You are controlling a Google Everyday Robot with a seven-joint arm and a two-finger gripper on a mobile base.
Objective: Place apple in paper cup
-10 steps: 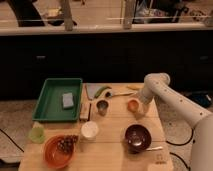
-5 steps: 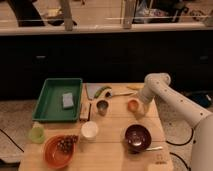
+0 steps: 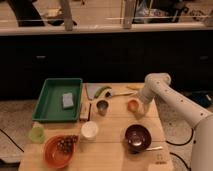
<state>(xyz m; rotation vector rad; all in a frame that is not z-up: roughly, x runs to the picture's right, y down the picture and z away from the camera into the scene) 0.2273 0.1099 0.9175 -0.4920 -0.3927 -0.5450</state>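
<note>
Camera view: white arm comes in from the right w/ gripper [image 3: 139, 108] low at the wooden table [image 3: 115, 156], right against the apple [image 3: 132, 105]. Can't tell if the claw is open or clamped. Apple is right of the steel cup [image 3: 102, 106], behind the dark bowl [image 3: 137, 138]. Paper cup [image 3: 90, 129] stands upright nr table centre, well apart from apple.
</note>
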